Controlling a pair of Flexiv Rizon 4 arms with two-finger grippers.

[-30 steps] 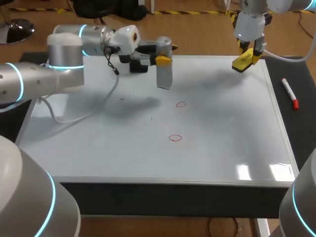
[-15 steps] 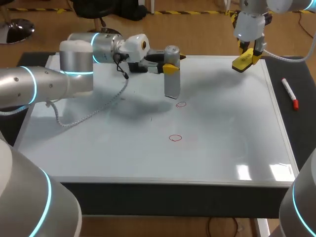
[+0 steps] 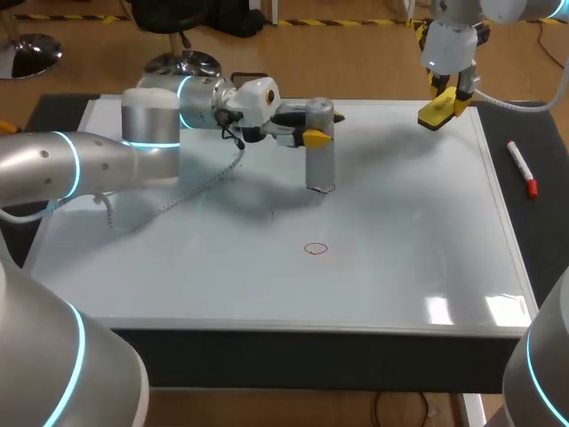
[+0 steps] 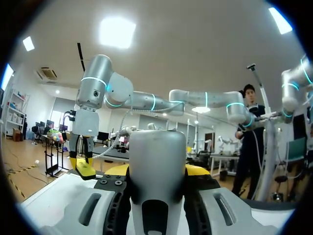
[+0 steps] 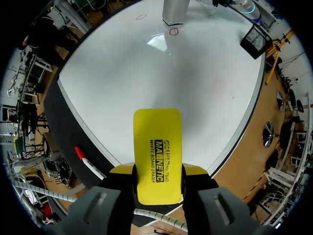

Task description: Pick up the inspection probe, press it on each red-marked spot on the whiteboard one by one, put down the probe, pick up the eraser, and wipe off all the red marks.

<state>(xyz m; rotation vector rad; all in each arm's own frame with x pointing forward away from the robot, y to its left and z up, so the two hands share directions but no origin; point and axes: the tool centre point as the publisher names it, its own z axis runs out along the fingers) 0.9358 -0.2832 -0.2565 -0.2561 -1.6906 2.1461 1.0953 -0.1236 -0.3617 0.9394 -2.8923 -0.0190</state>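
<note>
**Probe coming down toward the whiteboard's far red mark**

The left gripper (image 3: 320,124) was clamped on the inspection probe (image 3: 320,165), its yellow-tipped fingers pressing the grey cylinder from both sides near the top. The probe stood upright over the middle of the whiteboard (image 3: 178,258), toward its far edge. Its foot was still just above the board, near the farther red circle (image 5: 173,31). A sliver of red showed at the foot, but whether the probe was squarely over the mark could not be told. The nearer red circle (image 3: 316,249) lay uncovered at the whiteboard's centre, apart from the probe. The right gripper (image 5: 157,174) hung above the whiteboard's far right corner, closed on the yellow eraser (image 5: 157,147), which was clear of the surface. A red-capped marker (image 3: 521,167) lay just off the whiteboard's right edge.
</note>
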